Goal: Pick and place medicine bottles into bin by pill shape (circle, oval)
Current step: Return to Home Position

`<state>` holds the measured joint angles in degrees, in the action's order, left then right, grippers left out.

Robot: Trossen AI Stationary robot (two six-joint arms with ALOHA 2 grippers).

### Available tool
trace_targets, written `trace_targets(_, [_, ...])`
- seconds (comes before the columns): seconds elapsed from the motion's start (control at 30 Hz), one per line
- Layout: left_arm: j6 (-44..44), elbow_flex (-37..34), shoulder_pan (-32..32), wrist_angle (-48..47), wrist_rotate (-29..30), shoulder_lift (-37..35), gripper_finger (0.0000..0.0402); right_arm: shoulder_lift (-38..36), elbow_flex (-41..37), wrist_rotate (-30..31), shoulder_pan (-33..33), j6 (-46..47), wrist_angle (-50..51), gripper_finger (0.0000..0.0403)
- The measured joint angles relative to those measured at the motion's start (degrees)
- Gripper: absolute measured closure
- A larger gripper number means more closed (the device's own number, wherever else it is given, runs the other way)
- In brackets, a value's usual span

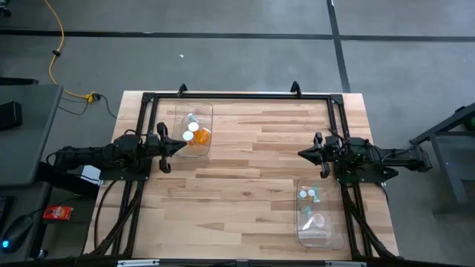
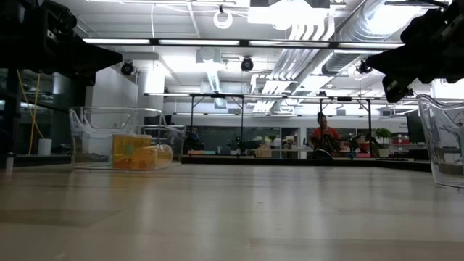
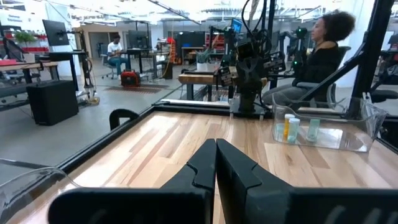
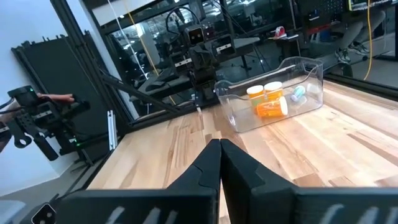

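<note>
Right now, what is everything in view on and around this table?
table: one, light wood, under both arms
left bin: one, clear, table's left side
bottles in the left bin: at least four, mostly amber-orange, white caps
right bin: one, clear, table's right side
bottles in the right bin: several, teal or pale, count unclear
seated person: one, dark top, beyond the table
left gripper: one, dark, shut, beside the left bin
right gripper: one, dark, shut, apart from the right bin

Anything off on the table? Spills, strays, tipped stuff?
Nothing stands out. Every bottle in view sits inside the left bin or the right bin. One amber bottle lies on its side in the left bin. The left gripper and the right gripper hover with fingers shut.
</note>
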<state>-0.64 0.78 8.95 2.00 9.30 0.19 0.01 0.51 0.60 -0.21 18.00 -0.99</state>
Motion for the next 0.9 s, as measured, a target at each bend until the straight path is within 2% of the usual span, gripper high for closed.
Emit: trace_targets(0.9, [0.0,-0.07,0.02,-0.13,-1.12,0.14,0.0401,0.37,0.0,0.02,0.0,0.0,-0.04,0.0402])
